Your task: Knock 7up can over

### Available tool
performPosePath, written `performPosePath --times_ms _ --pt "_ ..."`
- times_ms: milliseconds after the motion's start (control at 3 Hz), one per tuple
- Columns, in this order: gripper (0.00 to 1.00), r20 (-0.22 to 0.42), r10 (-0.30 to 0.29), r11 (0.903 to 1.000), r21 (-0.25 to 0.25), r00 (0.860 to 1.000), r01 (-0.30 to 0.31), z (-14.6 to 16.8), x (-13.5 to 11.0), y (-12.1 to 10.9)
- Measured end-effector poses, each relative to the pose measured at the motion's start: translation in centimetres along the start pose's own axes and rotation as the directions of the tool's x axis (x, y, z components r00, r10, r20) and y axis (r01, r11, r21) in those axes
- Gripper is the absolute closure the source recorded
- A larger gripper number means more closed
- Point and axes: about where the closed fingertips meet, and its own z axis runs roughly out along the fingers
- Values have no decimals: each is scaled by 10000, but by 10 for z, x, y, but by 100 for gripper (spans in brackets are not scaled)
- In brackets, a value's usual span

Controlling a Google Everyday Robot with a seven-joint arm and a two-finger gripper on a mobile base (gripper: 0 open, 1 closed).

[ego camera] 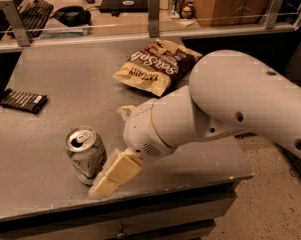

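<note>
Pincer [106, 183] sits low near the worktop [50, 74] front edge, just right of the single upright 7up can [86, 154]. It is spread. One chip bag [155, 66] reads "Sea Salt". One chocolate bar [24, 101] lies far left.

On the table [55, 74], the 7up can [85, 154] stands near the front edge, left of centre. The gripper [110, 179] is just beside it on the right, low over the near edge, and the arm [230, 104] reaches in from the right. The chip bag [155, 66] lies farther back, behind the arm. The chocolate bar [24, 101] lies at the left edge.
</note>
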Motion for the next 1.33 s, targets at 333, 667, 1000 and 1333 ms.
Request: performPosePath --times_ms 333,667,1000,1333 --pt "0 752 -12 9998 213 9972 -4 23 -10 -7" --pt "0 1382 2 9983 578 9904 -83 34 -21 -28" --pt "0 1790 -138 9951 987 9837 -40 37 -44 -63" --pt "0 1962 -353 9913 1314 9799 94 38 -67 -101"
